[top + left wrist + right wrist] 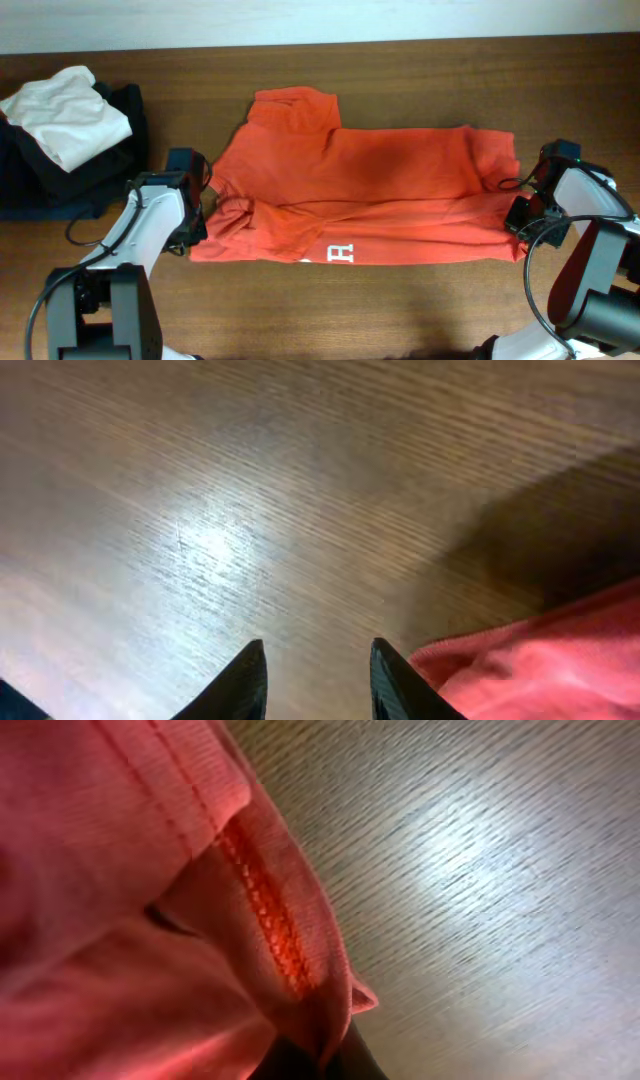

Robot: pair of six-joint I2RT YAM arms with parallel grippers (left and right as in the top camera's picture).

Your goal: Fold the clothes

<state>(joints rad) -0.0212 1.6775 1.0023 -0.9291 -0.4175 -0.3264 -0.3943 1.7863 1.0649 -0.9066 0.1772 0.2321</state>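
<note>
The red-orange T-shirt (370, 190) lies partly folded between both arms, its hem corner pinched in the right gripper (318, 1058). The left gripper (315, 678), jaws apart, hangs over bare table (200, 510) just beside the cloth. One-sided pulling could slip that thin hold or skew the fold.

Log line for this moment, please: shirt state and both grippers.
red-orange T-shirt: partly folded on table | left gripper: open, empty, beside shirt edge | right gripper: shut on shirt hem
</note>
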